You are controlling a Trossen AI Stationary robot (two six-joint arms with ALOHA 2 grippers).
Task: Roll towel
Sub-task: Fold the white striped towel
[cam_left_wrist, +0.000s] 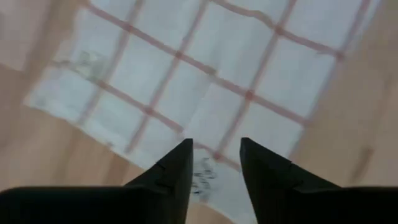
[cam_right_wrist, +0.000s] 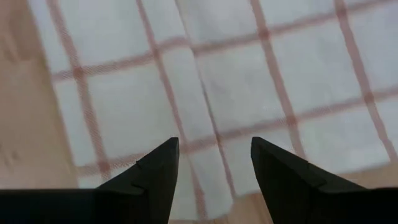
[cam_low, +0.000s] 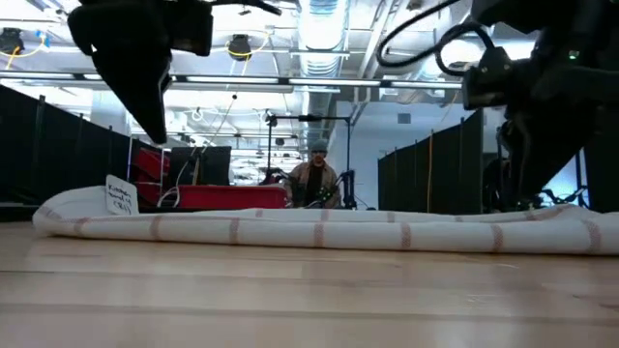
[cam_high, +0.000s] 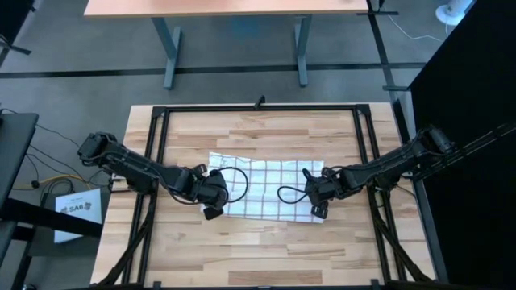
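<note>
I hover both hands, fingers apart, over the towel lying flat mid-counter: left hand and right hand at its near corners, ready to start an even roll.

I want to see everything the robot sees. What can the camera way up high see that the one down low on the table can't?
Only the high view shows the whole table, the towel's checked squares spread flat, and both arms reaching in, with the left gripper and right gripper at the towel's near edge. Only the low view shows the room behind, with a person far back, and the towel's rounded near edge. Both show the towel on the wooden table with an arm over each end.
</note>
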